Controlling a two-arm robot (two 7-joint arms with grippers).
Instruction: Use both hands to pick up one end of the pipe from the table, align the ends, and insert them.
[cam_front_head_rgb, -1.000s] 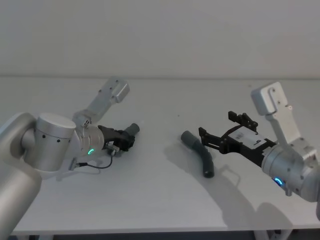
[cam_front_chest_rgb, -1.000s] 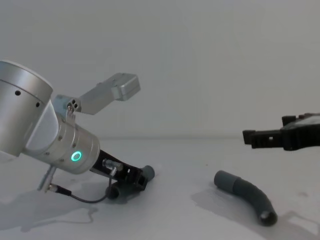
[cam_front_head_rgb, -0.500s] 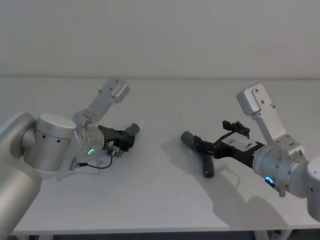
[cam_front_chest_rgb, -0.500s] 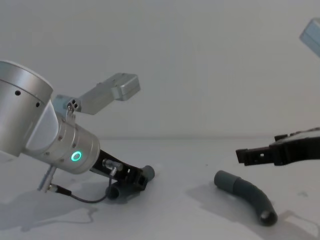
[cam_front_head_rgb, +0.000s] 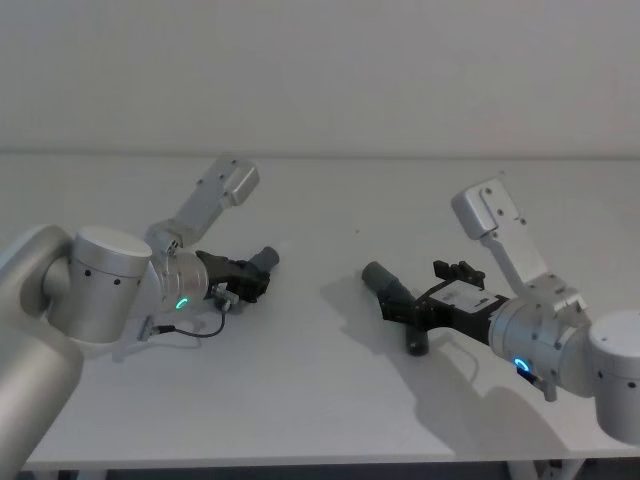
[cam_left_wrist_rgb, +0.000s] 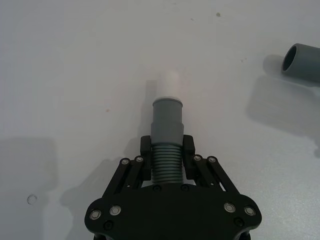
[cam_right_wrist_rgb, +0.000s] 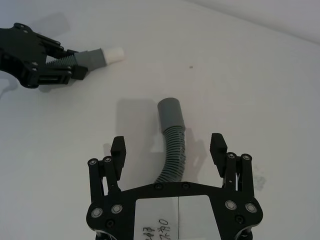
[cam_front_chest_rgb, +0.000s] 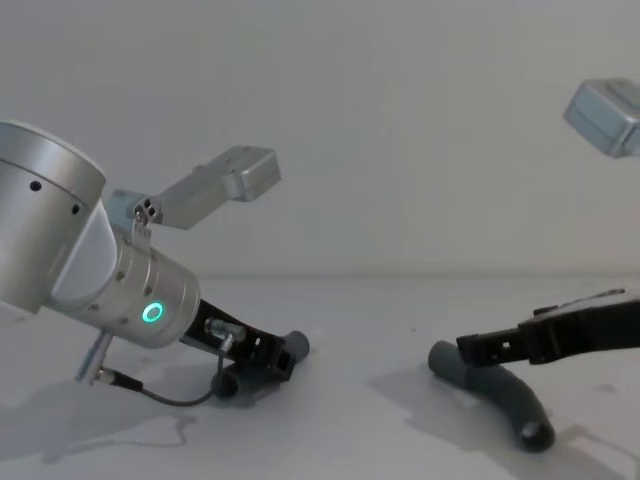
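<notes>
Pipe: left piece (cam_left_wrist_rgb: 167, 120) clamped by left gripper (cam_left_wrist_rgb: 167, 146); right gripper (cam_right_wrist_rgb: 168, 144) spread astride right piece (cam_right_wrist_rgb: 171, 160), should close squarely on ribs (cam_right_wrist_rgb: 176, 139) behind collar (cam_right_wrist_rgb: 170, 112)

My head camera looks forward and down from a distance over most of the surface (cam_front_head_rgb: 330, 400). My chest camera sits lower and sights across it side-on. Each wrist camera looks along its own jaws, close above the surface. Both wrist views share the white-tipped pipe piece (cam_left_wrist_rgb: 167, 117) and the loose pipe piece (cam_right_wrist_rgb: 170, 114).
</notes>
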